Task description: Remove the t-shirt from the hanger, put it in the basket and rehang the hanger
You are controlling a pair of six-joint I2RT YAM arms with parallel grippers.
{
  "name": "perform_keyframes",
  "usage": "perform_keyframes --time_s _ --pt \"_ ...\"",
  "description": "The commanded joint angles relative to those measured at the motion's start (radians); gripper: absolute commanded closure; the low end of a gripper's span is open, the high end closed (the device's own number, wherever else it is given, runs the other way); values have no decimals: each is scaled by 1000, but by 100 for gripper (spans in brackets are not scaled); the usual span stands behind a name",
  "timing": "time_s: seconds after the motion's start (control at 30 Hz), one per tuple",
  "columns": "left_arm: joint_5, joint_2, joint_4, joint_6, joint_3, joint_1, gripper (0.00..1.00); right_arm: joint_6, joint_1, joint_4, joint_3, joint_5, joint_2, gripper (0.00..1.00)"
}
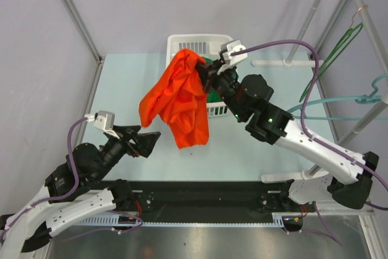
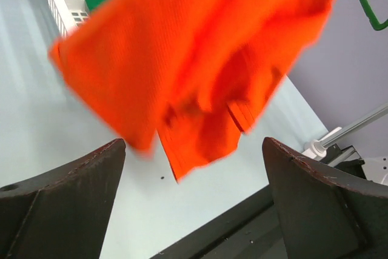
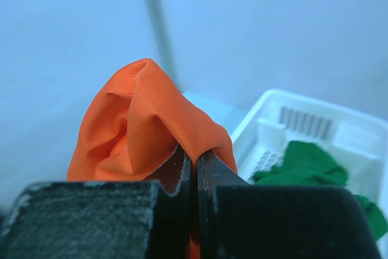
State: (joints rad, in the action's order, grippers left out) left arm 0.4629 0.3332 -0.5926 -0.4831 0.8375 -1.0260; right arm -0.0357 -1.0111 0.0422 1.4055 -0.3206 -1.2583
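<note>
The orange t-shirt [image 1: 177, 98] hangs bunched in the air over the table, just in front of the white basket. My right gripper [image 1: 204, 72] is shut on its top fold, which also shows in the right wrist view [image 3: 139, 113], where the jaws [image 3: 194, 159] pinch the fabric. No hanger shows inside the shirt. A green hanger [image 1: 337, 51] and a teal hanger [image 1: 365, 97] hang on the rack at the right. My left gripper [image 1: 147, 142] is open and empty, low and to the left of the shirt's hem [image 2: 200, 144].
The white basket [image 1: 182, 42] stands at the back of the table with a green garment [image 3: 306, 162] inside. The metal rack poles [image 1: 315, 10] rise at the right. A black rail [image 1: 200, 195] runs along the near edge.
</note>
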Motion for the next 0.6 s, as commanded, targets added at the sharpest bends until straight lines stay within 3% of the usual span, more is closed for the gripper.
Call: perform_keyframes --time_s 0.0,0.07,0.17,0.2,0.3,0.43,0.57 --pt "-29 4 39 -35 -8 3 0 191 6 308 52 -438 -102 100" --pt "-35 3 48 -37 -9 3 0 255 34 508 35 -463 -157 100" --pt "-43 10 54 -35 -11 3 0 374 62 784 -12 -376 -231 100" --pt "-46 13 57 -37 -11 3 0 432 66 944 -19 -345 -262 100" --pt "-53 21 60 -35 -6 3 0 606 97 1160 35 -363 -423 100" --pt "-61 20 56 -38 0 3 0 642 135 1139 133 -390 -582 100" --pt "-55 -3 47 -45 -8 3 0 494 161 1020 151 -360 -625 100"
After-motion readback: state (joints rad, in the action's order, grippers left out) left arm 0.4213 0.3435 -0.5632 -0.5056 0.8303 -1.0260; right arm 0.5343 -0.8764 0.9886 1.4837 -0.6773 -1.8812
